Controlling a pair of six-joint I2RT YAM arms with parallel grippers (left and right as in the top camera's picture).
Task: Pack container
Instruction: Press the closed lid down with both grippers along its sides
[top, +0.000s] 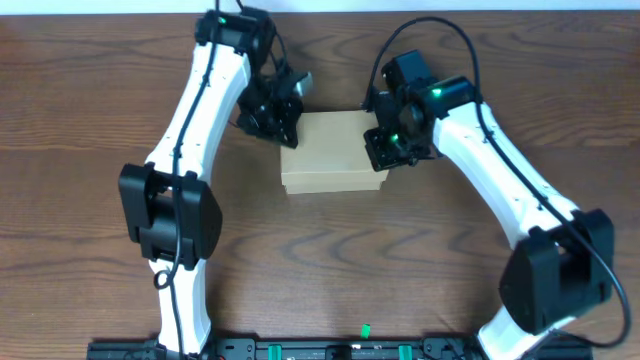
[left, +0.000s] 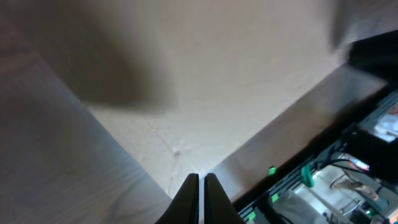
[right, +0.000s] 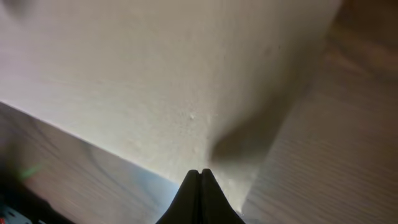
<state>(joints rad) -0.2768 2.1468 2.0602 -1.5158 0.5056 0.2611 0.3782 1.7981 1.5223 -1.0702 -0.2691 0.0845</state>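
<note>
1. Sitting mid-table (top: 90, 130), the box (top: 333, 152) is shut, top flat.
2. L gripper (left: 200, 180): at box's far-left corner, fingers pressed together, tips over the top.
3. R gripper (right: 200, 173): at box's right edge, fingers pressed together, tips over the top.

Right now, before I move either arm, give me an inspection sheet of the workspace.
Surface: brown wood-grain table.
Job's things: container, lid closed, mid-table.
Clutter: nothing seen.
Grippers: left gripper shut, at the container's far left corner; right gripper shut, at its right edge; contact unclear.
Cables: black cables loop along both arms.
Surroundings: black rail with green parts along the near edge.
</note>
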